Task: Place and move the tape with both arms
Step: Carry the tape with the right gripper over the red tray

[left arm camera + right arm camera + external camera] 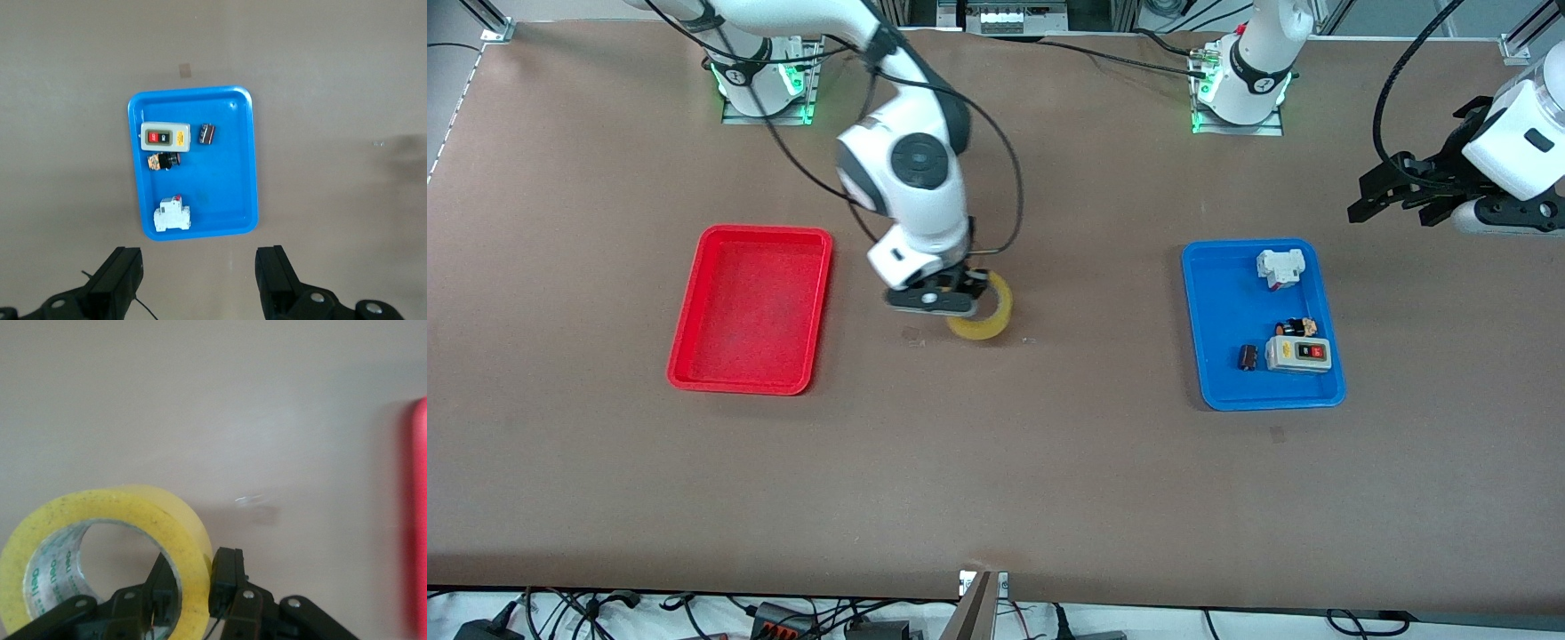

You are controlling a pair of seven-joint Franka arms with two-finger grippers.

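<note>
While the translucent yellow ring of packing tape point(983, 311) hangs above the bare brown table point(996, 480) between the two trays, we have the right gripper point(941, 298) pinching its wall — one finger inside the hole. We judge the grasp made; placing remains. The left gripper point(1396, 191) waits spread above the blue tray point(1218, 320) of small electrical parts. The red tray point(749, 309) lies unobstructed.
</note>
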